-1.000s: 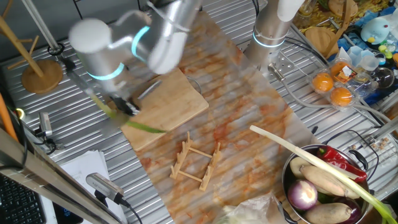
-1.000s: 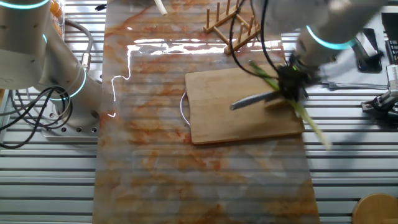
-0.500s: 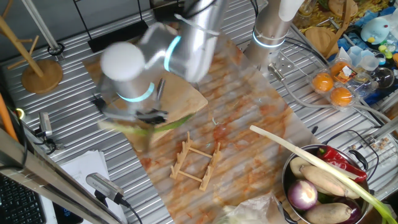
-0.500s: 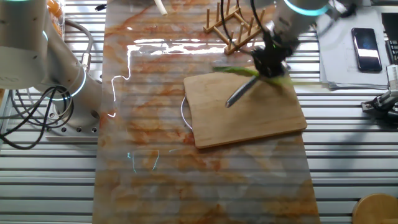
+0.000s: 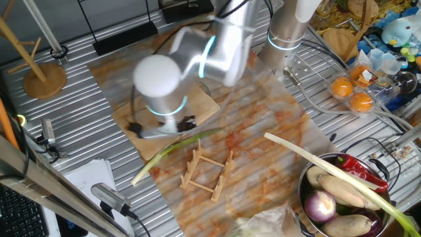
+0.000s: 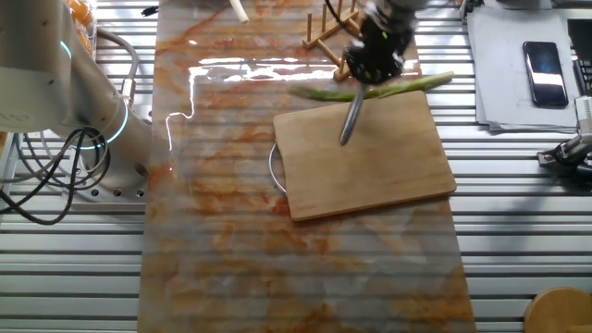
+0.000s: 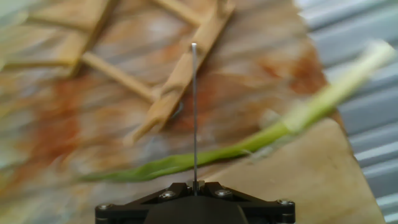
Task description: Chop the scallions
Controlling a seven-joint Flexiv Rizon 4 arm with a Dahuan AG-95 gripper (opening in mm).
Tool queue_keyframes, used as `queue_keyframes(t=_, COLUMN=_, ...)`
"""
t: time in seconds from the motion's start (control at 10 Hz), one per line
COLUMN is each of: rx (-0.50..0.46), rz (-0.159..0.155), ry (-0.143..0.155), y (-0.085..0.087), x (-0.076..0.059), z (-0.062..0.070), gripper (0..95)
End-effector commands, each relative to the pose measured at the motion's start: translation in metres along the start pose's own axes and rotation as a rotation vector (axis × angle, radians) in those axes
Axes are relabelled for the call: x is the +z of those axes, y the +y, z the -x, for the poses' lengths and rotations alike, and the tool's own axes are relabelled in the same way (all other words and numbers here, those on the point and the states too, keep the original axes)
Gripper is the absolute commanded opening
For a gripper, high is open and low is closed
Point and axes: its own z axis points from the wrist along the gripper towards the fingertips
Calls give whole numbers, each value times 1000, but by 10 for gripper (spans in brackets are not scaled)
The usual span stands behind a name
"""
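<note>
The scallions are one slim stalk (image 5: 172,149), whitish at one end and green at the other. It lies along the cutting board's (image 5: 205,107) edge, between the board and the wooden rack. It also shows in the other fixed view (image 6: 370,90) and in the hand view (image 7: 261,139). My gripper (image 5: 177,122) is shut on a knife (image 6: 351,121), which points down over the board (image 6: 370,171) close to the stalk. In the hand view the blade (image 7: 194,106) is a thin edge-on line crossing over the stalk, held between my gripper's (image 7: 194,185) jaws. The arm is motion-blurred.
A wooden rack (image 5: 207,172) stands just beyond the stalk. A metal bowl (image 5: 309,178) of vegetables with a long pale leek (image 5: 329,172) sits at the right. A second arm's base (image 5: 288,36), oranges (image 5: 352,92) and a wooden stand (image 5: 43,79) ring the mat.
The arm with the knife has swept across the board toward the rack. The scallion has gone with it and now lies at the board's rack-side edge.
</note>
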Motion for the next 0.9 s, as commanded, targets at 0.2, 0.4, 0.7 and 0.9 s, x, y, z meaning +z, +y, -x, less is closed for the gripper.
queue_keyframes(t=0.2, rx=-80, rz=-41, ry=17, y=18, x=-29, z=-28, gripper=0)
queue_keyframes(t=0.4, rx=-54, rz=-78, ry=13, y=18, x=-30, z=-32, gripper=0)
queue_keyframes(t=0.7, rx=-47, rz=-105, ry=12, y=17, x=-38, z=-54, gripper=0)
queue_keyframes(t=0.9, rx=-4, rz=-104, ry=8, y=17, x=-42, z=-69, gripper=0)
